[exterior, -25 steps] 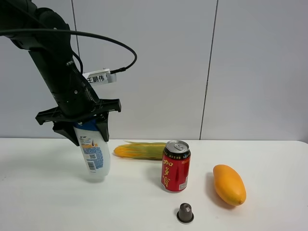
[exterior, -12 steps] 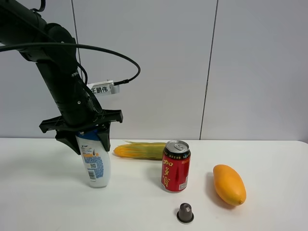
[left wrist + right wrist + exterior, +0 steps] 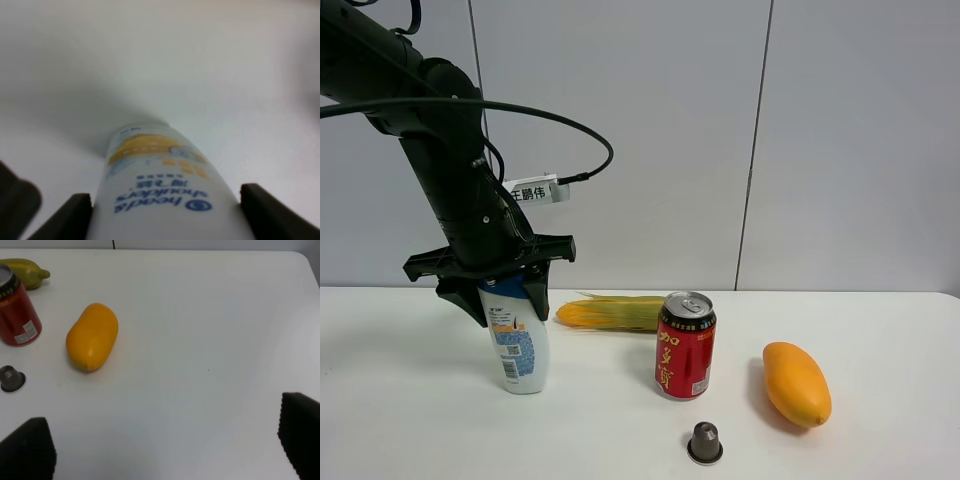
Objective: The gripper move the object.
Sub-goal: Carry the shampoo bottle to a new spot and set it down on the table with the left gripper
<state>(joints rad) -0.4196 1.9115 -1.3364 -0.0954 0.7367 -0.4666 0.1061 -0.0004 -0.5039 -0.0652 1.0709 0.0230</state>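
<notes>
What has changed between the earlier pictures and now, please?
The left tool, gripping the shampoo bottle throughout, carried it down toward the table and tipped it more upright. The can, mango, corn and capsule stayed put.

The shampoo bottle (image 3: 518, 350) has its top hidden between the jaws (left wrist view shows it blurred).

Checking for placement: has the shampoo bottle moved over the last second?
Yes. The shampoo bottle has dropped lower: its base is now nearly level with the red can's base.
</notes>
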